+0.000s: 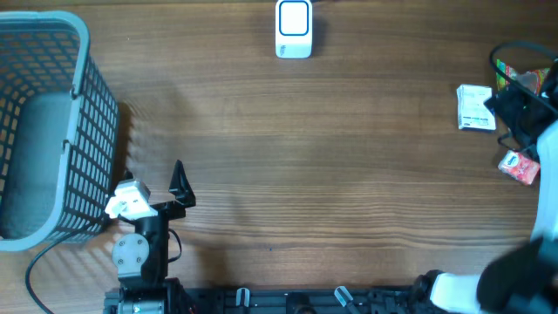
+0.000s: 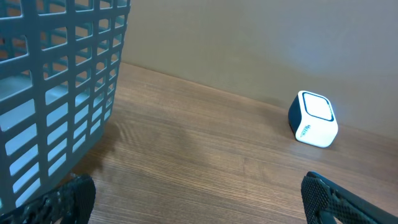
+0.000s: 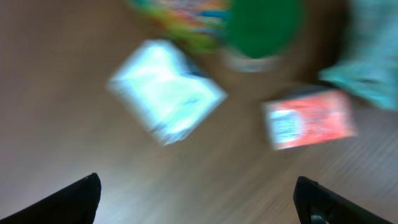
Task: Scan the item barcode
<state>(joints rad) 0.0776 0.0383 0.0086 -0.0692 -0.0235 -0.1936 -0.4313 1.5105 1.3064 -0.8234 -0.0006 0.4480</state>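
You're hovering right gripper (image 3: 196, 186), jaws spread and empty, over white packet (image 3: 166, 90) and red packet (image 3: 309, 118); print is blurring, unreadable. Left gripper (image 2: 196, 186) is gaping too.

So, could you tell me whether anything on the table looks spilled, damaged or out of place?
Nothing stands out. The basket stands upright at the left, the scanner sits at the far edge, and the white packet and red packet lie on the right. Blur hides fine damage.
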